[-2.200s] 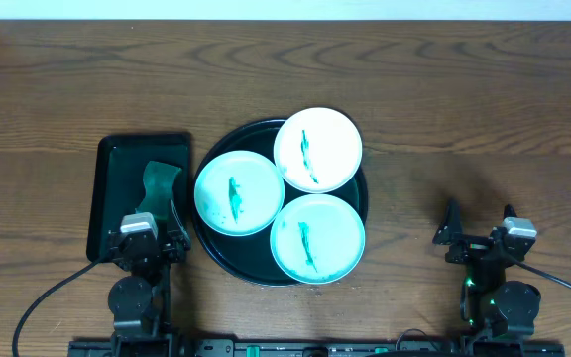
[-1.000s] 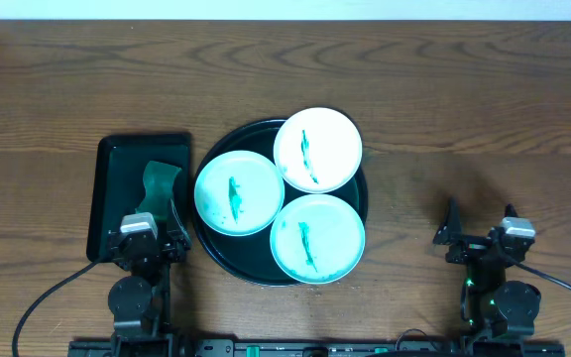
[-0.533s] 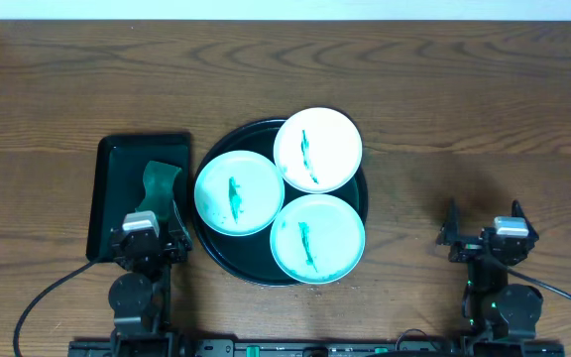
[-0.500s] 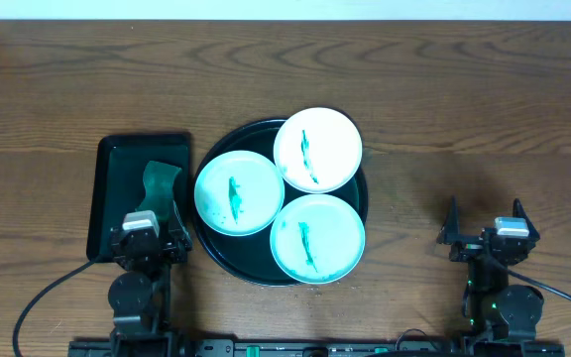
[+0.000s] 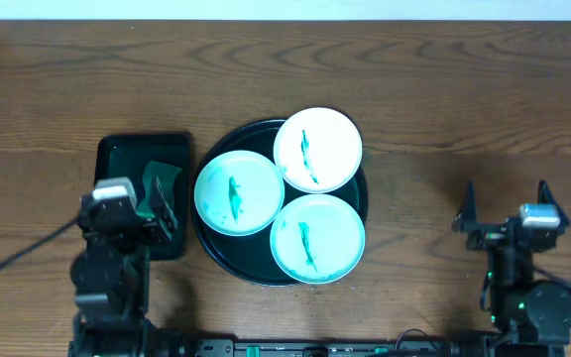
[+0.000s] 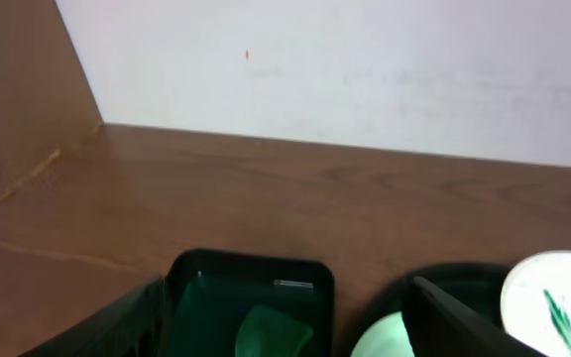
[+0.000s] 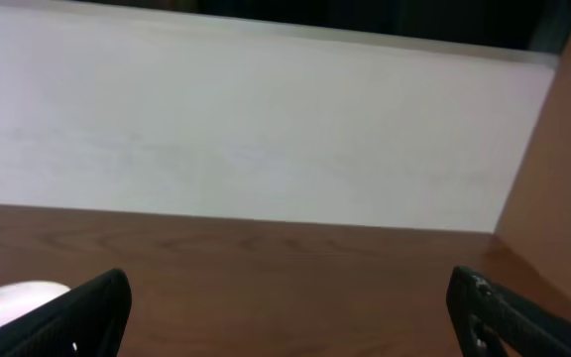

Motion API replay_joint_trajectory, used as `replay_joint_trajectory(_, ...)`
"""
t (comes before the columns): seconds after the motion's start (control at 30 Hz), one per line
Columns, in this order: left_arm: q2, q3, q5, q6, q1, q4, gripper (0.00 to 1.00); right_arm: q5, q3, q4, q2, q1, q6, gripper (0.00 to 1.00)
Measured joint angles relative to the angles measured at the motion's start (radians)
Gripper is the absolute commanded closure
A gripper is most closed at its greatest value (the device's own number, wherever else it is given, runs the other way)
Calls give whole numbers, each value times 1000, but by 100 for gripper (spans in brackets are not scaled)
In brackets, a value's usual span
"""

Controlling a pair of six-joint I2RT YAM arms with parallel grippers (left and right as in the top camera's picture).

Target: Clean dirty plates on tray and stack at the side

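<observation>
Three white plates with teal smears lie on the round dark tray (image 5: 209, 250): one at the left (image 5: 239, 192), one at the back (image 5: 317, 149), one at the front (image 5: 317, 238). My left gripper (image 5: 132, 203) is open and empty over the rectangular tray, left of the plates. In the left wrist view its jaws (image 6: 285, 337) frame the green sponge (image 6: 271, 332), with the round tray (image 6: 444, 273) and two plates (image 6: 563, 297) (image 6: 385, 337) to the right. My right gripper (image 5: 505, 203) is open and empty, well right of the tray. Its wrist view (image 7: 290, 317) shows bare table and one plate edge (image 7: 18, 297).
A smaller rectangular dark tray (image 5: 117, 154) with a green sponge (image 5: 157, 183) sits left of the round tray; it also shows in the left wrist view (image 6: 251, 273). A white wall runs along the table's far edge. Bare wooden table lies right of the round tray.
The left arm has lifted over the rectangular tray. The right arm has lifted, its jaws still spread wide. The plates have not moved.
</observation>
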Motion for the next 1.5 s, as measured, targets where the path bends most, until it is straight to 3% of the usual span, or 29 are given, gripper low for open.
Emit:
replay_joint_trajectory(0.2, 217, 246, 3, 0, 0, -238, 25, -73, 229, -123, 262, 0, -2, 1)
replay_joint_trajectory(0.6, 631, 689, 35, 0, 0, -662, 25, -220, 731, -601, 811, 0, -7, 1)
replay_joint_trajectory(0.83, 806, 746, 116, 0, 0, -756, 25, -243, 925, -838, 1075, 0, -8, 1)
replay_joint_trajectory(1.1, 913, 746, 214, 0, 0, -765, 25, -350, 933, -856, 1176, 0, 27, 2)
replay_joint_trajectory(1.2, 929, 746, 266, 0, 0, -765, 25, -444, 933, -823, 1179, 1, 37, 18)
replay_joint_trajectory(1.37, 932, 746, 275, -8, 0, -762, 25, -509, 939, -729, 1198, 37, 137, 23)
replay_joint_trajectory(1.5, 932, 746, 185, -72, 13, -775, 21, -487, 945, -696, 1262, 146, 245, 31)
